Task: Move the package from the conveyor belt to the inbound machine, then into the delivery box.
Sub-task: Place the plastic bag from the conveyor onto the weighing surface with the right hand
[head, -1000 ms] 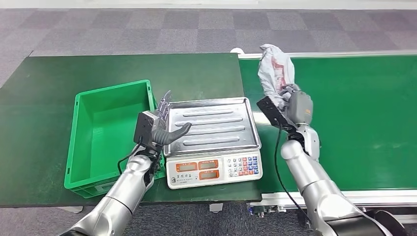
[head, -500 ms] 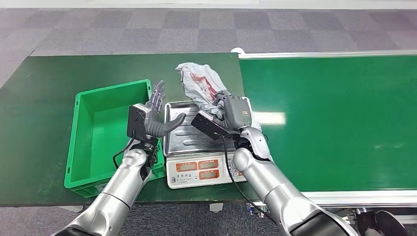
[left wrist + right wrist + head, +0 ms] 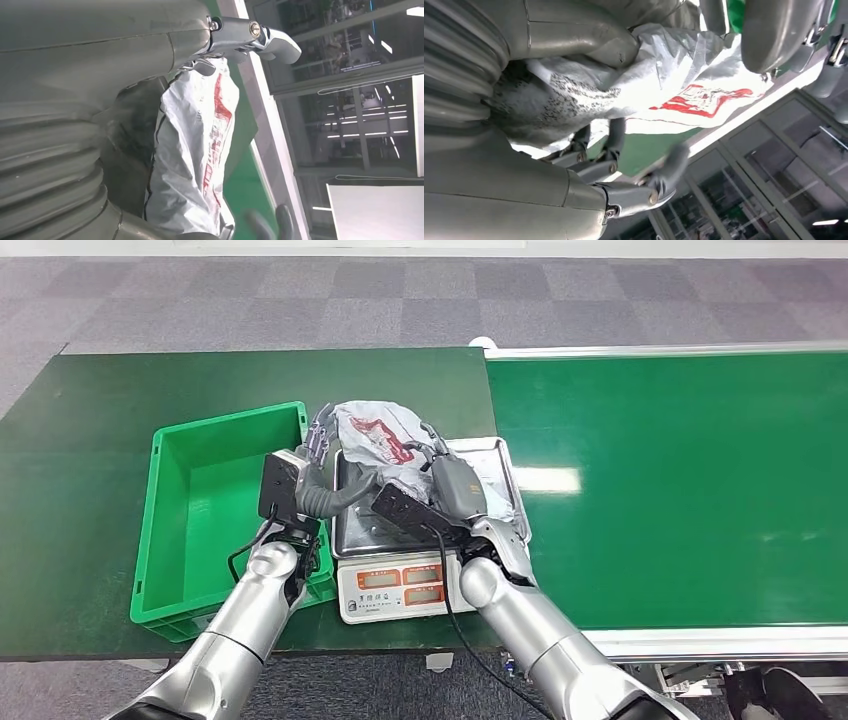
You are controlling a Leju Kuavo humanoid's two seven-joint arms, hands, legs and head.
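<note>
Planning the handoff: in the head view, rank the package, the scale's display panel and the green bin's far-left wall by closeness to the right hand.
1. Package: held in the right hand, over the scale tray.
2. Display panel: just below the hand, at the scale's front.
3. Green bin's far-left wall: farthest, beyond the left hand.

Showing two silver, glossy segmented arms, left arm (image 3: 245, 615) and right arm (image 3: 540, 630), each trailing a black cable (image 3: 452, 615). Wearing black boxes at the wrists, grey ribbed covers (image 3: 47, 170), grey thumbs, and dark fingers (image 3: 322, 435) carrying bright metal links with small screws (image 3: 252, 29).
</note>
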